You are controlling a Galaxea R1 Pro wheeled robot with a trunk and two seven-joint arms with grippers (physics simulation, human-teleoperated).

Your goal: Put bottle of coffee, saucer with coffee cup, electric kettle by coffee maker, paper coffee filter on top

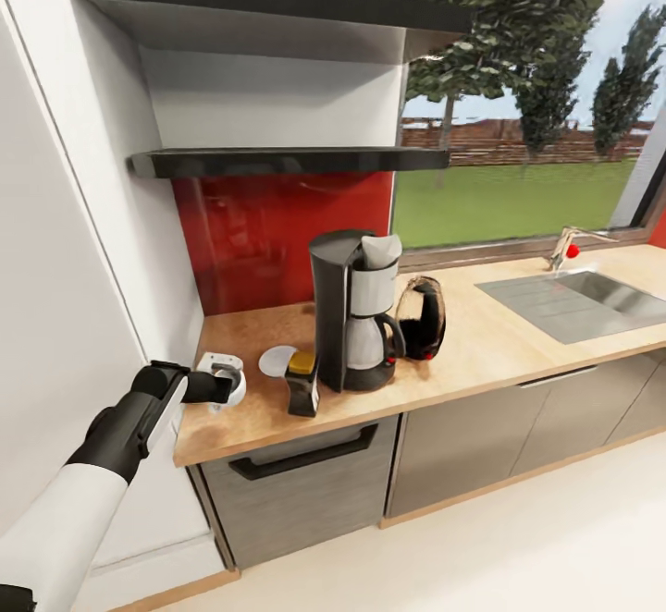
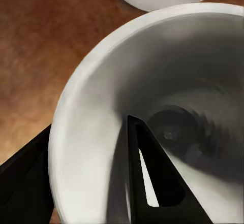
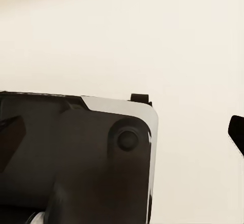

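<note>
The left gripper (image 1: 225, 383) clamps the coffee cup (image 1: 231, 379) by its rim, one finger (image 2: 152, 173) inside, near the countertop's (image 1: 499, 335) left front corner. The saucer (image 1: 277, 361) lies just beside it, next to the bottle of coffee (image 1: 302, 383) and coffee maker (image 1: 356, 312). The right gripper's jaws: cannot tell

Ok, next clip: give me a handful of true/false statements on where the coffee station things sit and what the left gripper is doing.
1. The paper coffee filter sits on top of the coffee maker. True.
2. The bottle of coffee is on the kitchen shelf. False: it stands on the countertop, in front of the coffee maker.
3. The left gripper has one finger inside the coffee cup. True.
4. The coffee cup rests on the saucer. False: it is beside the saucer.
5. The electric kettle lies in the sink. False: it stands beside the coffee maker.
</note>
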